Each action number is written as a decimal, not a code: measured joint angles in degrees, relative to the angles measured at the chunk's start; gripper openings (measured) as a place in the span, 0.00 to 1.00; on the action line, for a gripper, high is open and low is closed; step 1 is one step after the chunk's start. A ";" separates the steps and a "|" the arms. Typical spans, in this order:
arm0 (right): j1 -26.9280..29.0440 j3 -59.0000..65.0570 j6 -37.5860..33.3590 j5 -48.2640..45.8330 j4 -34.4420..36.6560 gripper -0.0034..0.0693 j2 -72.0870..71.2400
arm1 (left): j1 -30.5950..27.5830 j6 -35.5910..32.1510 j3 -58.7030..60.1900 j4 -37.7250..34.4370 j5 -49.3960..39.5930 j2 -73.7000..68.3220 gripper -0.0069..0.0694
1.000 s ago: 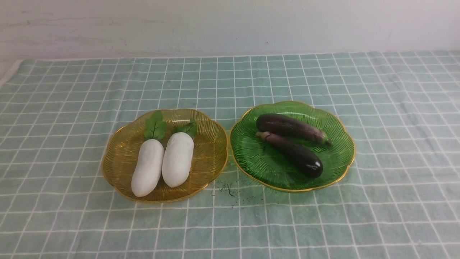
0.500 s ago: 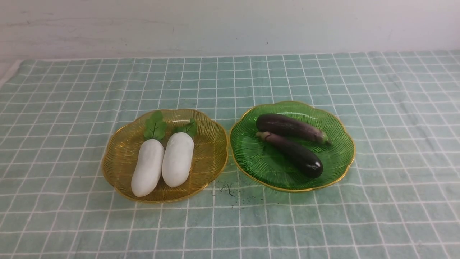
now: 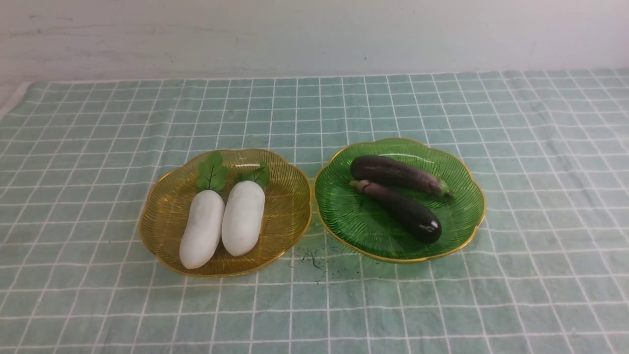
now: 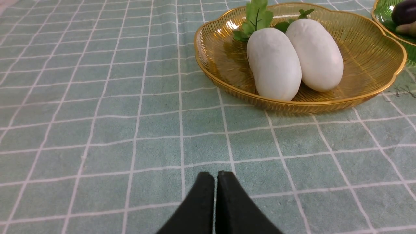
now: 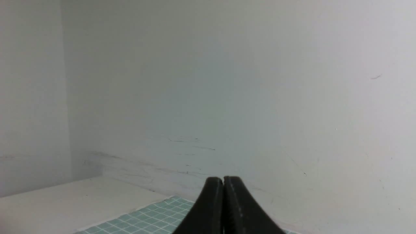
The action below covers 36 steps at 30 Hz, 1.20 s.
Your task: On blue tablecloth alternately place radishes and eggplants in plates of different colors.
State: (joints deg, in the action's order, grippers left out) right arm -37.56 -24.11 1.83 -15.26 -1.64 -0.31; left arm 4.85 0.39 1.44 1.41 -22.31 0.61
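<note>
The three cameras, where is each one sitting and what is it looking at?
Front view: between the arms, facing the wall across the blue tablecloth, amber plate and green plate; no arm shows.
Left wrist view: low over the cloth, facing the radishes; shut left gripper shows.
Right wrist view: facing the wall; shut right gripper shows.
Front and left wrist views share the amber plate and radishes.

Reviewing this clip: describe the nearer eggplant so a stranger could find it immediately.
On the checked blue tablecloth, find the green plate, right of the amber plate. Two eggplants lie there; this nearer eggplant shows a glossy highlight on its rounded end, unlike the farther eggplant.
</note>
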 joint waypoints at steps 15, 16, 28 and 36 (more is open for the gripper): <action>11.96 2.98 -6.41 -4.59 1.95 0.03 -0.05 | 0.00 0.00 0.00 0.00 0.00 0.00 0.08; 14.80 4.44 -6.41 -4.87 1.64 0.03 -0.05 | 0.00 0.00 0.00 0.00 0.00 0.00 0.08; 37.17 25.34 -6.36 -6.52 -1.55 0.03 -0.15 | 0.00 0.00 0.00 0.00 0.08 0.00 0.08; 37.77 25.34 -4.14 -6.53 -1.36 0.03 -0.15 | 0.00 0.00 0.00 0.00 0.08 0.00 0.08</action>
State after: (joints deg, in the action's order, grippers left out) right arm 0.20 1.23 -2.31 -21.79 -3.00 -0.46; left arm 4.85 0.39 1.44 1.41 -22.23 0.61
